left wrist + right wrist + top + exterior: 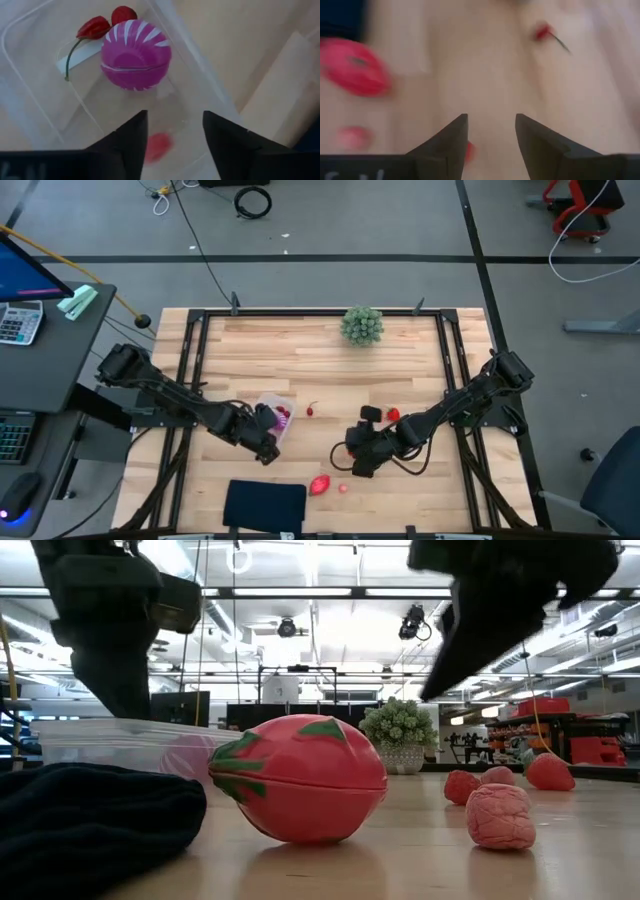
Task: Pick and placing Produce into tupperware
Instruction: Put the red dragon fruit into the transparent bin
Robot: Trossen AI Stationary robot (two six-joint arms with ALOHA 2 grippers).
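Left fingers: your left gripper (172, 142) stands with jaws apart and nothing between them, directly over the tupperware (283, 412); a small red piece (157, 146) shows between the tips, seemingly lying in the tub.
Tub contents: purple-white ball (135, 61) and a stemmed red cherry pair (102, 25) lie on the clear floor.
Right fingers: your right gripper (491, 142) is also parted and empty, well above the wood with a red piece showing by its fingertips, right of centre.
Nearest produce: the big pink-red piece (320, 484) and a small pink berry (343, 488) lie just beside the right gripper, toward the front edge next to the black pad (264, 505).
Other strays: a stemmed red piece (310, 411) mid-worktop; a red berry (393, 415) behind the right gripper.
Step in hand, my reading: left drop looks finished; right is lining up a pick.
Doing it well: centre one piece between the fingers before closing; round toys will likely squirt sideways off-centre.
Arm pose: both arms reach inward from the side edges, wrists pitched down.
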